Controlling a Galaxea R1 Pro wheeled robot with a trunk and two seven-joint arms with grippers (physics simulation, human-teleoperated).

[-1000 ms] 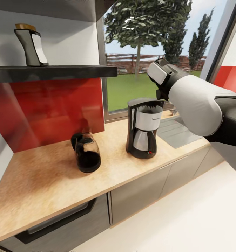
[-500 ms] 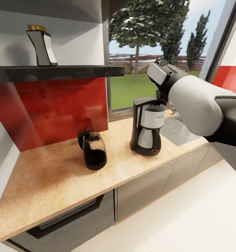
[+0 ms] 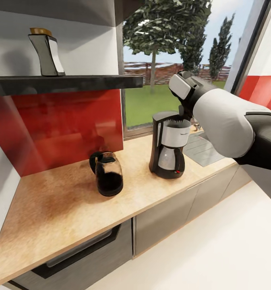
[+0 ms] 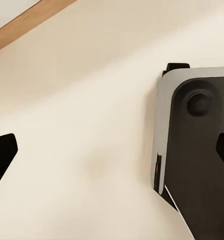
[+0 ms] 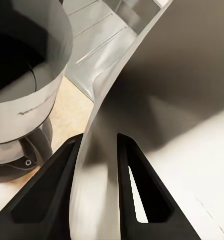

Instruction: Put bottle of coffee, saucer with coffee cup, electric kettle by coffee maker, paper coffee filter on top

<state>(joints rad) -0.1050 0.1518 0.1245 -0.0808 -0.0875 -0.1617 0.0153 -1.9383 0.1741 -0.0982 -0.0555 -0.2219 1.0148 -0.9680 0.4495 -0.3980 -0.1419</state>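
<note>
The head camera has swung a little over the last second — the whole scene has slid toward 3 o'clock and then settled — so the robot is repositioning, not the things. The right arm keeps the same raised pose at 2 o'clock of the head view.

The coffee maker (image 3: 167, 147) stands on the worktop (image 3: 63, 209) just right of centre, with the electric kettle (image 3: 107, 173) near it at its 9 o'clock, apart from it. The bottle of coffee (image 3: 46, 50) is still up on the kitchen shelf (image 3: 71, 82) at 10 o'clock.

In the right wrist view the right gripper (image 5: 99, 150) has its jaws narrow, pinching a thin pale sheet — by my judgement the paper coffee filter (image 5: 99, 190) — with the open top of the coffee maker (image 5: 22, 75) close beside it. The left gripper (image 4: 112, 150) looks down at pale floor and part of the robot's base (image 4: 196, 145); its jaws are spread wide and hold nothing.

The kettle looks placed; the filter seems about to go on top, and the bottle, saucer and cup remain
</note>
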